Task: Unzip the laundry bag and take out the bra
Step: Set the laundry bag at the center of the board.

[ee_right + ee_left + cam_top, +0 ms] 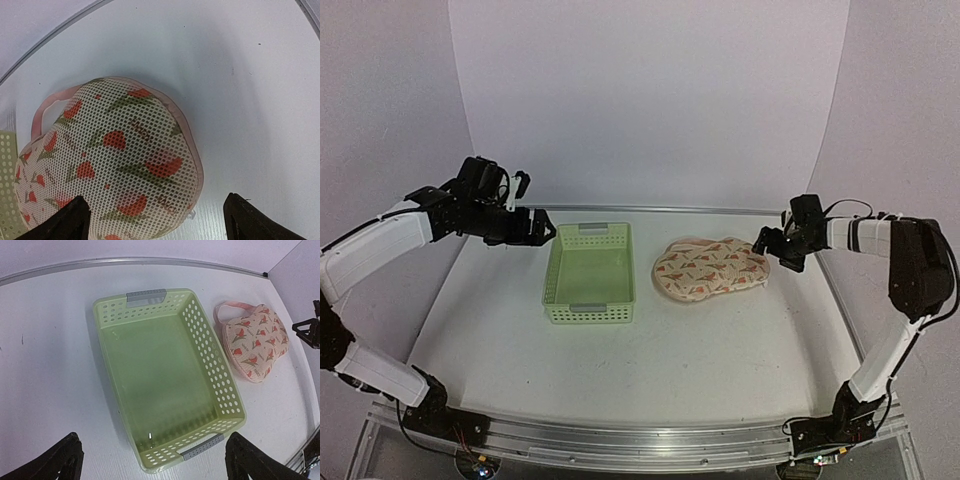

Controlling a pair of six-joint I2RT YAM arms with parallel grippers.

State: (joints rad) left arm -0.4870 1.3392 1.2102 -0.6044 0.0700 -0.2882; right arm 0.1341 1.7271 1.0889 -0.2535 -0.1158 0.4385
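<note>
Now: laundry bag lies flat, looks closed, on right half of worktop, just beside green basket, nearer far edge. Right end effector released, jaws wide, hovering at bag's right end, not touching. Left end effector released too, raised near basket's far-left corner. Bag judged light, soft mesh, likely to slide or bunch when tugged; best pin one end, take zipper pull. Pull hard to make out; small tab at rim uncertain. Bra hidden, presumably inside.
</note>
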